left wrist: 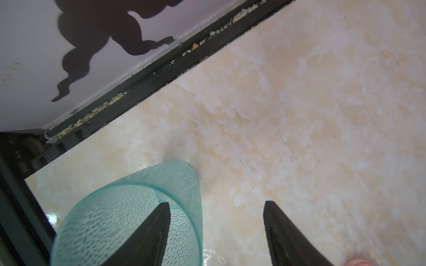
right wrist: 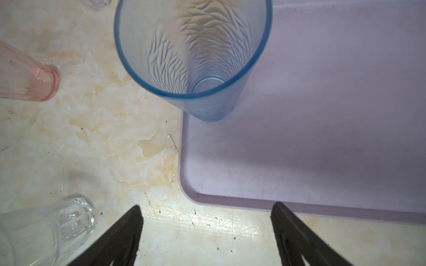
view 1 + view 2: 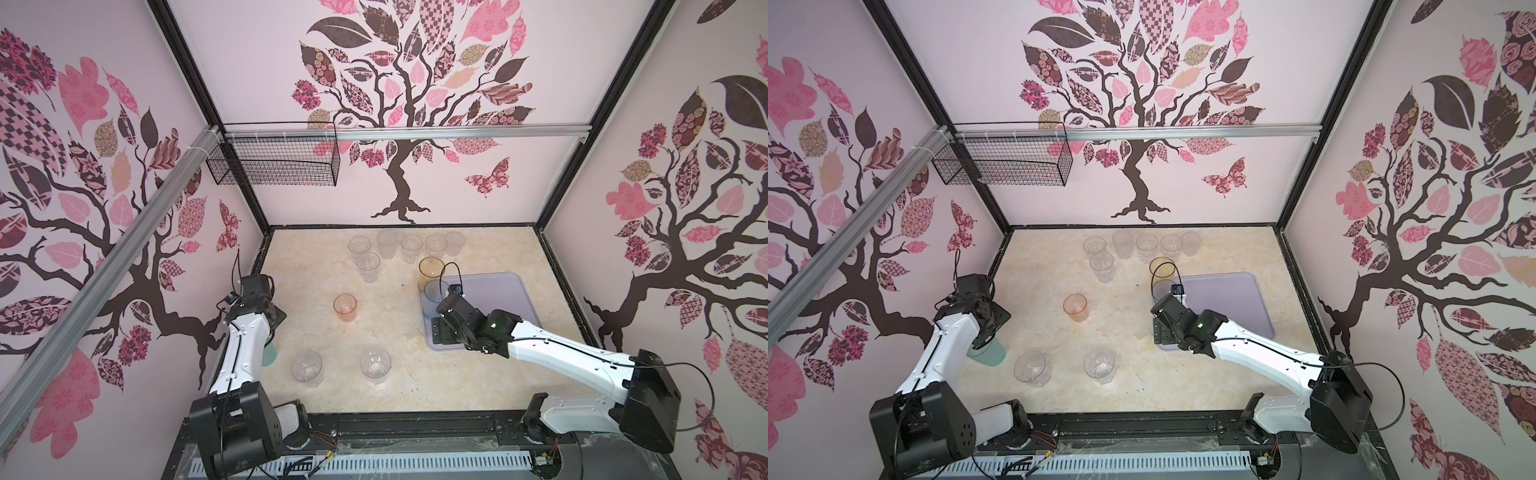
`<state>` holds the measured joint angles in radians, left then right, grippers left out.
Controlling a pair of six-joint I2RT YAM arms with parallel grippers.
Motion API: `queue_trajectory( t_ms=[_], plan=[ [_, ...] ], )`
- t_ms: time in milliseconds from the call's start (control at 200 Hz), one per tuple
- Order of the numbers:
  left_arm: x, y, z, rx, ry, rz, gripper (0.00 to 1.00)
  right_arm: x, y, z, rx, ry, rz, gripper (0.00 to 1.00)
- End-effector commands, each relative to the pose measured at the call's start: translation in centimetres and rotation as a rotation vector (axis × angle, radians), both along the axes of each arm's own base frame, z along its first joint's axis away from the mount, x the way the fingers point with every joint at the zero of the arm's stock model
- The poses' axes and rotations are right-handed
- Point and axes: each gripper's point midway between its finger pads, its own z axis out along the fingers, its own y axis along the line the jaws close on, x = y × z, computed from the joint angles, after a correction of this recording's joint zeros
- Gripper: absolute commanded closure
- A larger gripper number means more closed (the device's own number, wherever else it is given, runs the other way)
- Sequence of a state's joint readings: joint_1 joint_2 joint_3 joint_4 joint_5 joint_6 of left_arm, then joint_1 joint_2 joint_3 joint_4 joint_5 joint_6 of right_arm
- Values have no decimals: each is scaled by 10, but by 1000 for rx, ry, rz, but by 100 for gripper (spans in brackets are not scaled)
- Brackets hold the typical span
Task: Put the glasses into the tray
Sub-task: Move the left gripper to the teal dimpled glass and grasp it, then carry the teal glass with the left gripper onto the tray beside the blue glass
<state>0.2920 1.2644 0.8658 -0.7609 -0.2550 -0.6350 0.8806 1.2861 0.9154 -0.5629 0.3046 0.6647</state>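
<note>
A teal glass (image 1: 129, 218) stands near the table's left edge, partly under my left arm in both top views (image 3: 270, 355) (image 3: 988, 355). My left gripper (image 1: 216, 205) is open, with one finger inside the teal glass and the other outside its wall, a gap still showing. A blue glass (image 2: 191, 57) (image 3: 436, 293) stands upright in the lavender tray (image 2: 322, 138) (image 3: 511, 299) at its left edge. My right gripper (image 2: 207, 206) (image 3: 442, 332) hangs open and empty over the tray's near left corner.
An amber glass (image 3: 431, 270) stands in the tray's back left corner. A pink glass (image 3: 345, 307) is mid-table. Several clear glasses (image 3: 411, 245) line the back, and two more (image 3: 306, 368) (image 3: 375, 363) stand near the front. A black wire basket (image 3: 274, 160) hangs on the back wall.
</note>
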Motion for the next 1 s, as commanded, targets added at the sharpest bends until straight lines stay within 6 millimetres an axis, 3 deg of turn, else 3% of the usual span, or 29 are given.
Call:
queue_trajectory(
  t_ms=[0, 315, 415, 640, 735, 820, 995],
  plan=[
    [13, -6, -8, -68, -23, -27, 44, 2, 7, 4, 23, 13, -17, 10],
    [7, -10, -16, -94, -11, -20, 70, 4, 15, 3, 54, 18, -13, 10],
    [6, -10, -11, -84, -22, -21, 100, 4, 17, 5, 61, 14, -14, 10],
    [7, -19, 4, -101, -73, -64, 100, 1, 26, 2, 107, 42, -3, 9],
    [12, -24, 32, -76, -133, -105, 100, 1, 29, 7, 132, 41, 6, 9],
    [23, -41, 66, -44, -194, -181, 100, 2, 31, 16, 165, 13, 11, 9],
    [35, -108, 132, 14, -279, -410, 100, 14, 15, 39, 243, -25, -35, 8]
  ],
)
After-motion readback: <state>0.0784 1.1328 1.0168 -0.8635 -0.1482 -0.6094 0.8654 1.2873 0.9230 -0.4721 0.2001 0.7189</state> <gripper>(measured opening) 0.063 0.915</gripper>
